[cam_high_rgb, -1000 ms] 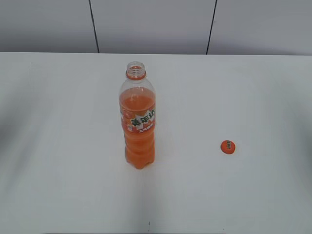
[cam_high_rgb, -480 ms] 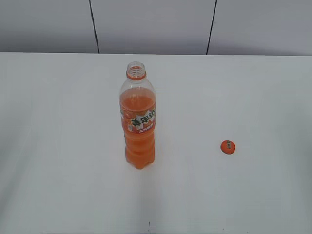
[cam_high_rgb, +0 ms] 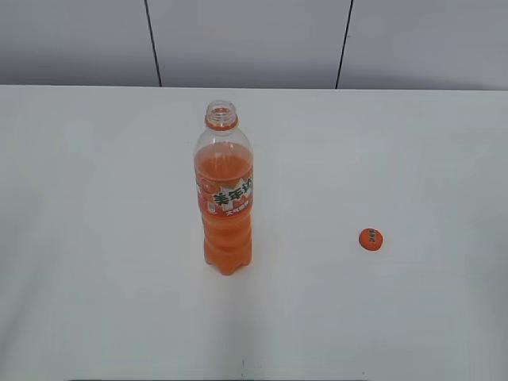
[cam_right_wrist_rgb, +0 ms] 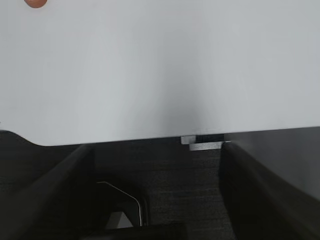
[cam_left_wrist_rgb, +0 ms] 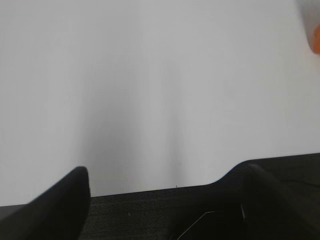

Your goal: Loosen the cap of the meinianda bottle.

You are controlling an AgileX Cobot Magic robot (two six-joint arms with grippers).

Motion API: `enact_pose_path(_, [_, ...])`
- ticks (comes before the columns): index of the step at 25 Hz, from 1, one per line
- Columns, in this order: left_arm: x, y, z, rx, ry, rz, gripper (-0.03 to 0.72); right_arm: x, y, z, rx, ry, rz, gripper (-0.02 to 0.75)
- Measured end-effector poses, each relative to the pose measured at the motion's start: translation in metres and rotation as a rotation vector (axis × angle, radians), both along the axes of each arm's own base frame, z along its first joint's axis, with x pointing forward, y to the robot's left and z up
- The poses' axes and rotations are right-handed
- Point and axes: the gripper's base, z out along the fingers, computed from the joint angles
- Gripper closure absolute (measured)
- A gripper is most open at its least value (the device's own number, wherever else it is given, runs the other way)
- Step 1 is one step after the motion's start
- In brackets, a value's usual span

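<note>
The meinianda bottle (cam_high_rgb: 226, 198) stands upright near the middle of the white table, its mouth open with no cap on it. An orange edge of it shows at the top right of the left wrist view (cam_left_wrist_rgb: 316, 37). The orange cap (cam_high_rgb: 371, 238) lies flat on the table to the bottle's right, well apart from it. It also shows at the top left edge of the right wrist view (cam_right_wrist_rgb: 36, 2). My left gripper (cam_left_wrist_rgb: 165, 202) and right gripper (cam_right_wrist_rgb: 157, 192) are open and empty, back at the table's near edge. Neither appears in the exterior view.
The white table (cam_high_rgb: 95, 238) runs to a grey panelled wall (cam_high_rgb: 246, 40) at the back. Both wrist views show the table's near edge with dark floor below it.
</note>
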Motion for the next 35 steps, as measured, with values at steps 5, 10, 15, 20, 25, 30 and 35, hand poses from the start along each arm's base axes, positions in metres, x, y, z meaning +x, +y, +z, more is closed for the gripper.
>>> enact_pose_path(5, [-0.007,0.000,0.001,-0.010,-0.049,-0.001,0.126,-0.011,0.000,0.003,-0.009,-0.104,0.009,0.164])
enact_pose_path(10, [-0.021,0.001,0.006,-0.006,-0.142,0.001,0.126,-0.024,0.000,0.002,-0.020,-0.234,0.017,0.164])
enact_pose_path(15, [-0.044,0.002,0.010,-0.011,-0.285,0.001,0.126,-0.037,0.001,0.003,-0.032,-0.340,0.026,0.164])
enact_pose_path(20, [-0.067,0.003,0.010,-0.006,-0.428,0.004,0.126,-0.055,0.001,0.003,-0.040,-0.455,0.028,0.167])
enact_pose_path(25, [-0.071,0.004,0.010,-0.005,-0.451,0.007,0.126,-0.058,0.001,0.003,-0.042,-0.471,0.029,0.167])
enact_pose_path(30, [-0.071,0.004,0.010,-0.005,-0.451,0.008,0.126,-0.057,0.001,0.003,-0.043,-0.471,0.030,0.167])
enact_pose_path(35, [-0.071,0.004,0.010,-0.005,-0.452,0.008,0.126,-0.058,0.001,0.003,-0.038,-0.471,0.051,0.169])
